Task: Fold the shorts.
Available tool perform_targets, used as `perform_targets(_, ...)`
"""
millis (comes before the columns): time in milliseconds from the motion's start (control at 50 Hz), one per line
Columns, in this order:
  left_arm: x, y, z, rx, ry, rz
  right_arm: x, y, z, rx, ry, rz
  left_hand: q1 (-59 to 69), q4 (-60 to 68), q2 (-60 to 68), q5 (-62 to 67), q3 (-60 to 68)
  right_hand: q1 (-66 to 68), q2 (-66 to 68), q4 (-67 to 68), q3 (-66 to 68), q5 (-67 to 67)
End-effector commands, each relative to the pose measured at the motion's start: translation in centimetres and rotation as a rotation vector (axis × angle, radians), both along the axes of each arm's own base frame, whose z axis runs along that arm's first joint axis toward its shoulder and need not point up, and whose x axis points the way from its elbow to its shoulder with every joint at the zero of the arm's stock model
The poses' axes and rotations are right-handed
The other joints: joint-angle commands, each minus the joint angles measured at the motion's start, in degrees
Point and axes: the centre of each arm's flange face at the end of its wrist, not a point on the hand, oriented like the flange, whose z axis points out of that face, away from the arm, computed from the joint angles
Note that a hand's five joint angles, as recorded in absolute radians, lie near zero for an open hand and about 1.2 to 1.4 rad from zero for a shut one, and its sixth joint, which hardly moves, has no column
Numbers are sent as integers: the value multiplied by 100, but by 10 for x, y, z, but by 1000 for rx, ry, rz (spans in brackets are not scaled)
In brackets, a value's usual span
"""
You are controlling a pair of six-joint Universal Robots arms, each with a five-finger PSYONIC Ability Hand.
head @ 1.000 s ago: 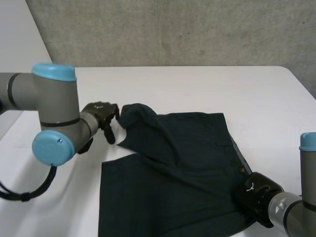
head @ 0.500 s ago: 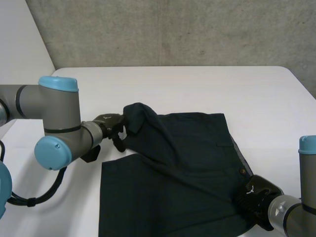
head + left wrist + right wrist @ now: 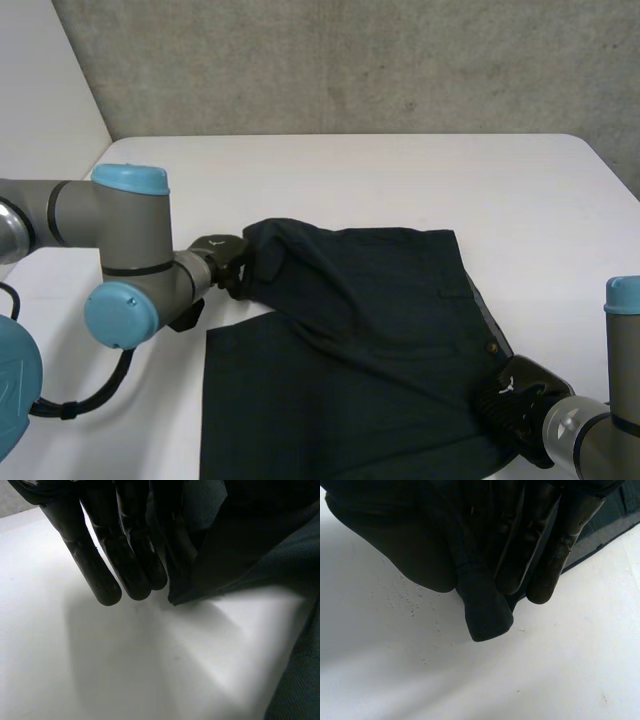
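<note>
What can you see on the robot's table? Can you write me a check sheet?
Surface: white table, flat.
Job's things: dark shorts lying mostly flat, with one leg hem raised and bunched.
Clutter: nothing seen.
Hands: left hand has its fingers pinching the raised leg hem; right hand has its fingers and thumb pinching the waistband edge near the button.
Cables: nothing seen across the shorts.
Surroundings: grey concrete wall behind the table.
</note>
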Motion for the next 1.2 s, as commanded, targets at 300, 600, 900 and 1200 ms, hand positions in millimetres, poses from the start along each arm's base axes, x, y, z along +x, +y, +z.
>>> perform_targets(300, 16, 50, 43, -152, -253, -24, 1, 0, 1, -7, -2, 3, 1558, 1176, 1167, 1437, 1200, 2415, 1183, 1167, 1149, 1267)
perform_targets(600, 16, 22, 23, -321, -173, -48, 0, 1, -1, -1, -1, 0, -1367, -1749, -1758, -1488, -1725, 2415, 1183, 1167, 1149, 1267)
perform_targets(900, 22, 18, 6, -177, -94, -202, 0, 0, -1, -4, -2, 0, -1619, -2001, -2010, -1740, -1977, 2415, 1183, 1167, 1149, 1267)
perform_targets(1200, 18, 11, -3, -172, -94, -208, 0, 0, -2, -5, -2, -1, -1973, -2354, -2364, -2093, -2331, 2415, 1183, 1167, 1149, 1267)
